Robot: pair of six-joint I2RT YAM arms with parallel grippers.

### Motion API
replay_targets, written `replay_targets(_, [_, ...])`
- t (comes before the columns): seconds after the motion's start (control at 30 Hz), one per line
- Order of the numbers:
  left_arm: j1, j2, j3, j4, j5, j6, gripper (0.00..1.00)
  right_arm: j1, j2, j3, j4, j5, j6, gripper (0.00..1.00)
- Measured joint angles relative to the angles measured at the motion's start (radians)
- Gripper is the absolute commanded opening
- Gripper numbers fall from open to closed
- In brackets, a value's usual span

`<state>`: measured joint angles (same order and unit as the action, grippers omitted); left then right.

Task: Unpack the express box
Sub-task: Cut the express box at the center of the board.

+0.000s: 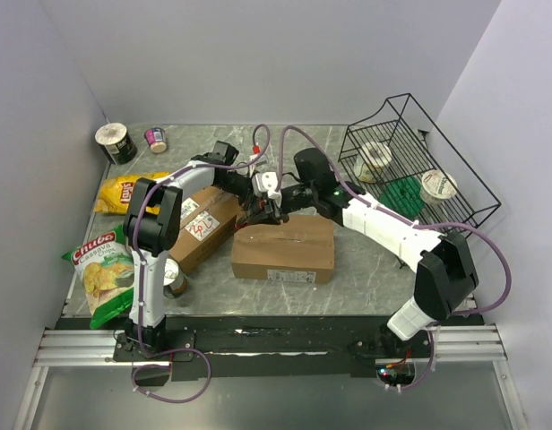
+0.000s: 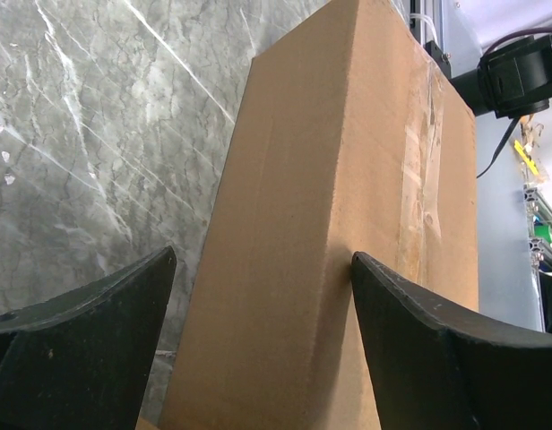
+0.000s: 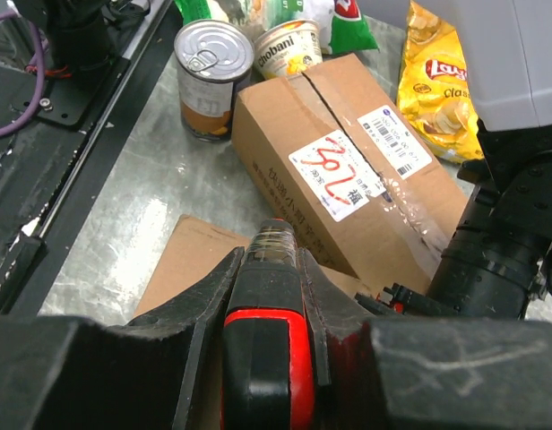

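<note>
The brown express box (image 1: 285,249) lies at the table's middle, its top seam (image 2: 421,179) taped shut. My left gripper (image 1: 256,215) stands at its far left corner. Its jaws (image 2: 263,258) are open and straddle the box's long edge: the right finger (image 2: 419,340) rests against the top face and the left finger (image 2: 88,340) hangs over the marble beside it. My right gripper (image 1: 283,204) hovers just above the same end of the box (image 3: 191,260). It is shut (image 3: 271,255) on a red-and-black cutter (image 3: 269,358), whose tip points forward.
A second, labelled cardboard box (image 1: 204,224) (image 3: 348,170) lies just left of the first. Beyond it are a can (image 1: 175,278), a Lay's bag (image 1: 128,191) and a cassava chips bag (image 1: 104,273). Two cups (image 1: 116,141) stand at the back left, and a black wire basket (image 1: 410,161) at the right.
</note>
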<state>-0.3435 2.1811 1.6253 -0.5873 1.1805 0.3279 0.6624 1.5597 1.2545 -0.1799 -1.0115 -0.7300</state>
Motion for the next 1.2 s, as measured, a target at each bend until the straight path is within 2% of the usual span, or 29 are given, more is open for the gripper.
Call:
replay_targets(0.77, [0.000, 0.000, 0.000, 0.004, 0.001, -0.013, 0.81, 0.010, 0.052, -0.001, -0.023, 0.054, -0.057, 0.00])
replay_targets(1.2, [0.000, 0.000, -0.003, 0.012, 0.001, -0.026, 0.79, 0.012, 0.050, 0.000, -0.037, 0.108, -0.018, 0.00])
